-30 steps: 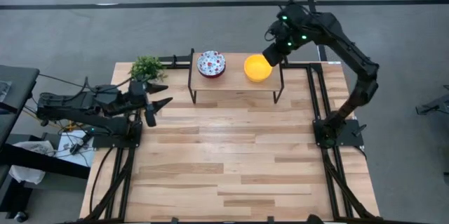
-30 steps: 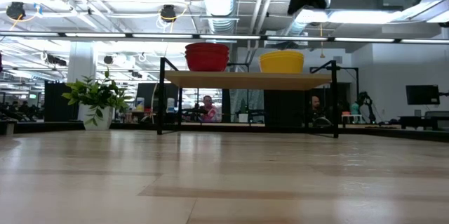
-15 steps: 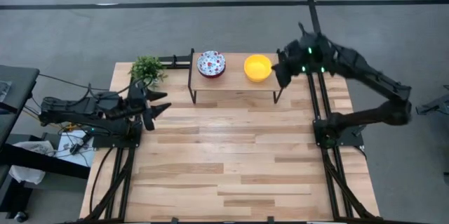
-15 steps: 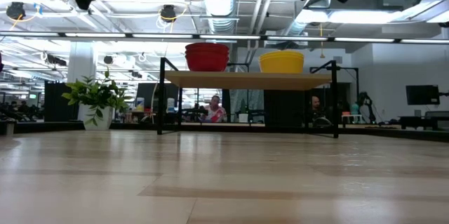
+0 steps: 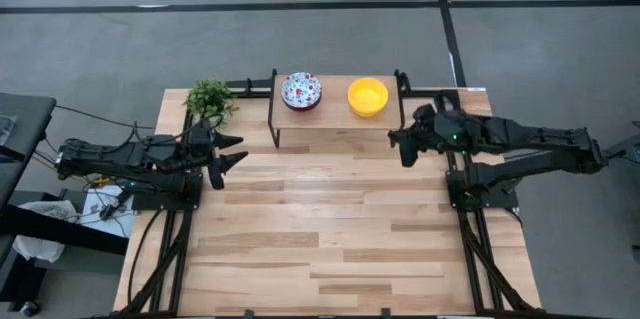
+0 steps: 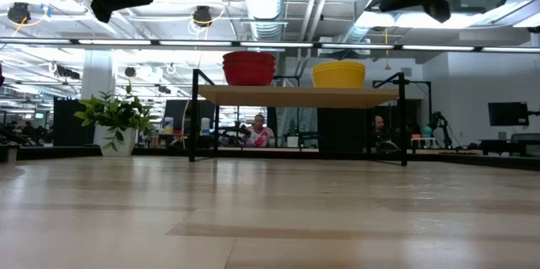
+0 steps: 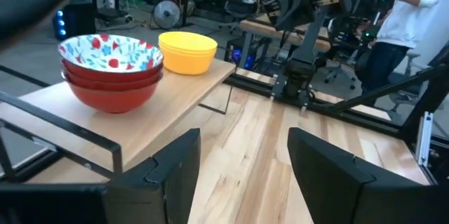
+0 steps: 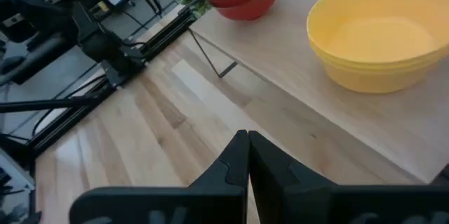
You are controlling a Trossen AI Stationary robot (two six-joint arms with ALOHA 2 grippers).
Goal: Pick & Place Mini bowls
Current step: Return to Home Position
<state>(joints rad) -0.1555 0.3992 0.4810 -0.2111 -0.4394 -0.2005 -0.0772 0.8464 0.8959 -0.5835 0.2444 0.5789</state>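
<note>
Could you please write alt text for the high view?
From above: a shelf at the table's far edge holds floral bowls and yellow bowls. The left hand, open, and the right hand, shut, hang empty either side; a potted plant stands nearby.

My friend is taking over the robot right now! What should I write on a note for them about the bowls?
Left gripper: open, empty, above the table's left side near the plant.
Right gripper: shut, empty, by the shelf's right end.
Bowls: patterned stack and yellow stack sit side by side on the shelf.
Done: every bowl in view is stacked there.
Left: probably just parking both arms.
</note>
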